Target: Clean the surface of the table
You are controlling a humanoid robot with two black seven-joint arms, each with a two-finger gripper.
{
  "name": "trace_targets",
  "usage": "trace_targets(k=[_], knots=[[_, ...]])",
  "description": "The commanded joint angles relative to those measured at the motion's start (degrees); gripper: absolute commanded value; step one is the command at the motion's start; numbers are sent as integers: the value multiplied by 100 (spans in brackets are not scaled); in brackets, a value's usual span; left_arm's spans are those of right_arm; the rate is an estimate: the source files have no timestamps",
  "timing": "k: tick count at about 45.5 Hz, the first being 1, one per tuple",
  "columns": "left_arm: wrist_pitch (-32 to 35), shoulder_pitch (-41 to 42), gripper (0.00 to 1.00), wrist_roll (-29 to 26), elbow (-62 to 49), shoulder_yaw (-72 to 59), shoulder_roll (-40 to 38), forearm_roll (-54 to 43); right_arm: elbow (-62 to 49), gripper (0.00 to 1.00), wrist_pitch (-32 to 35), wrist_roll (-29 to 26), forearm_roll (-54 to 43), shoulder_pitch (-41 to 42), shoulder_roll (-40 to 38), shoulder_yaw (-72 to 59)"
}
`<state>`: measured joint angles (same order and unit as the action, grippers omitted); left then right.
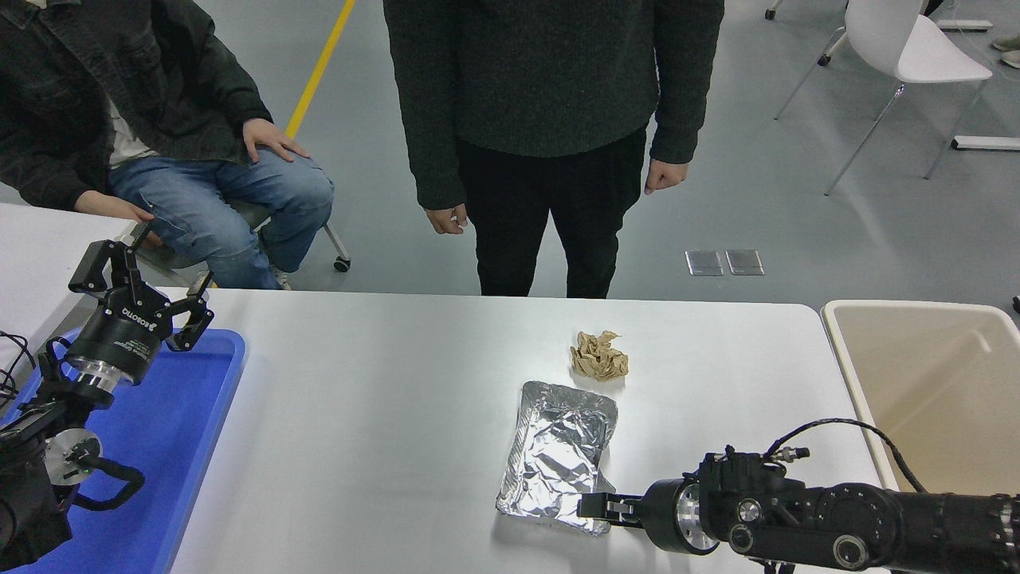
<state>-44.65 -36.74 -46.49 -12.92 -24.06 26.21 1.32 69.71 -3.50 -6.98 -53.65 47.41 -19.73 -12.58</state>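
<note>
The white table surface (374, 414) carries a crumpled foil tray (558, 450) right of the middle and a brown paper wad (599, 355) just behind it. My right gripper (594, 506) reaches in low from the lower right and sits at the foil tray's near right corner, touching its rim; it is seen edge-on, so its state is unclear. The foil near that corner looks bent up. My left gripper (174, 256) is parked open and empty above the blue tray (191, 430) at the lower left.
A beige bin (940, 383) stands off the table's right end. A person (550, 119) stands at the far edge, hands down. Another person (191, 159) sits at the far left. A second white table (40, 255) adjoins the left.
</note>
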Motion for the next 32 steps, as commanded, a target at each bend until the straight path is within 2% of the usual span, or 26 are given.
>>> trace_targets(k=[1,32], knots=[[0,0,100,0,0,-2,-2,0,-81,0,156,-13,30,57,22,28],[0,0,100,0,0,-2,-2,0,156,0,306,-31,452,189,-443,221]])
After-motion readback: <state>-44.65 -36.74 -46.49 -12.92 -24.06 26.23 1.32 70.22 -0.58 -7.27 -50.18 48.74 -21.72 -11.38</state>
